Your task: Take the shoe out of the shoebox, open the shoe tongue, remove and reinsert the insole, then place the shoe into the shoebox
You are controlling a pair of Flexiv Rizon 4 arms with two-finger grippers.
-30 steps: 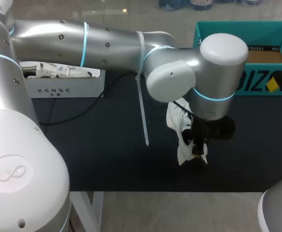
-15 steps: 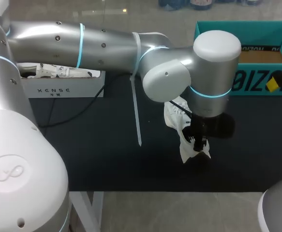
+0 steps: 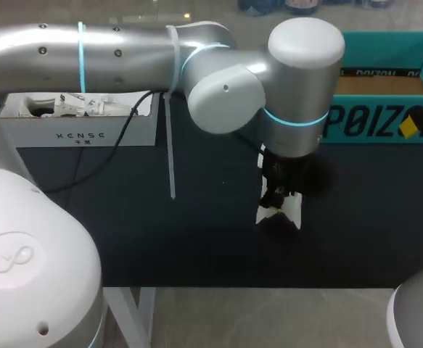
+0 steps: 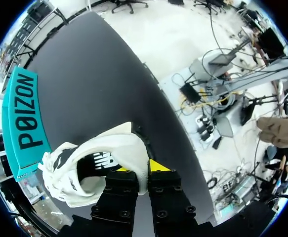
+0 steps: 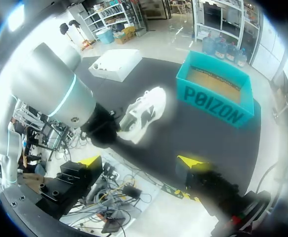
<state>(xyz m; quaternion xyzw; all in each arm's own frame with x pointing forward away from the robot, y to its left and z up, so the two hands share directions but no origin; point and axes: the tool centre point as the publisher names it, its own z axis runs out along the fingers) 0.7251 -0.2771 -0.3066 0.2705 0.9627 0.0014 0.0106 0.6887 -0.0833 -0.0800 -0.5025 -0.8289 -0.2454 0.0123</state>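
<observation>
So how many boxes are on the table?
2. The teal shoebox stands at the table's far right, the white box at its far left. My left arm may hide others.

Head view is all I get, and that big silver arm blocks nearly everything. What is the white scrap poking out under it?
Observer: It is a shoe. The right wrist view shows it whole: white, with a dark mark on its side.
Operator: How is the robot holding on to it?
Observer: In the left wrist view, the left gripper is shut on the shoe. The wall beside the shoe's opening is pinched between the two fingers.
</observation>
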